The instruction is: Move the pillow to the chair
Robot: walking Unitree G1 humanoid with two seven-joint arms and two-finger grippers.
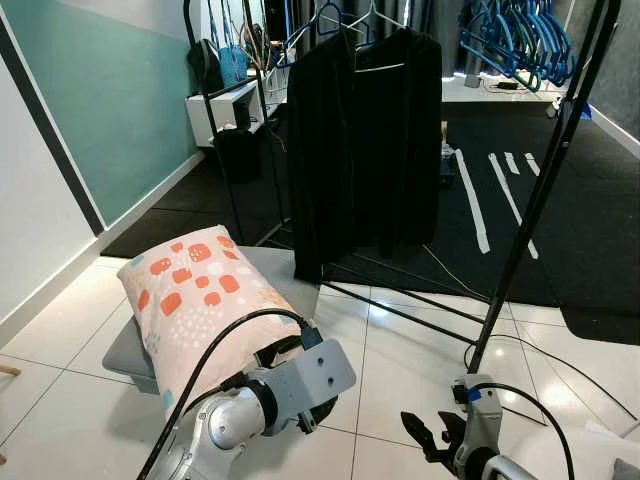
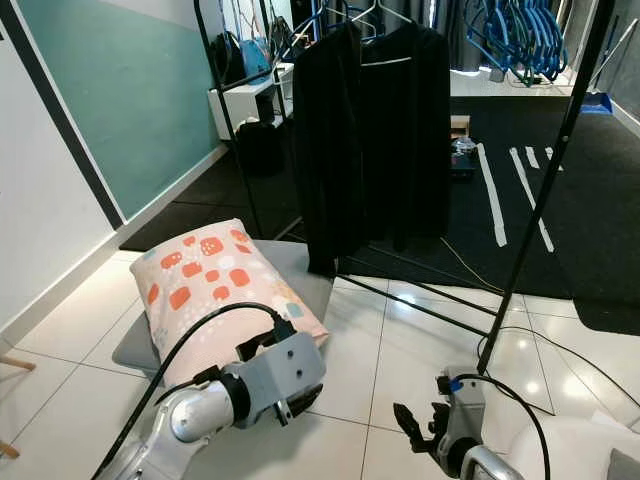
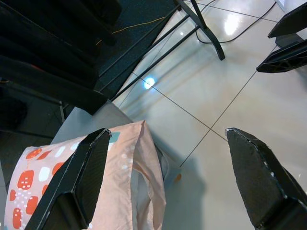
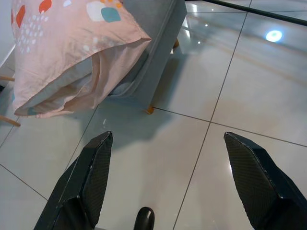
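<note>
A peach pillow (image 1: 195,300) with orange and white patches lies on a low grey chair (image 1: 283,272) on the tiled floor, left of centre. Its open end (image 3: 144,191) hangs over the chair's near edge. My left gripper (image 3: 168,134) is open, held just in front of that near end, with one finger (image 3: 81,177) over the pillow's edge. From the head, the left wrist (image 1: 300,385) covers the pillow's near corner. My right gripper (image 4: 169,138) is open low over bare tiles, to the right of the chair (image 4: 156,52), holding nothing.
A black metal clothes rack (image 1: 545,190) hung with dark garments (image 1: 365,150) stands just behind the chair, and its base bars (image 1: 410,305) run across the tiles. Black carpet lies beyond. A teal wall (image 1: 110,110) runs along the left. Cables (image 1: 560,355) trail on the floor at right.
</note>
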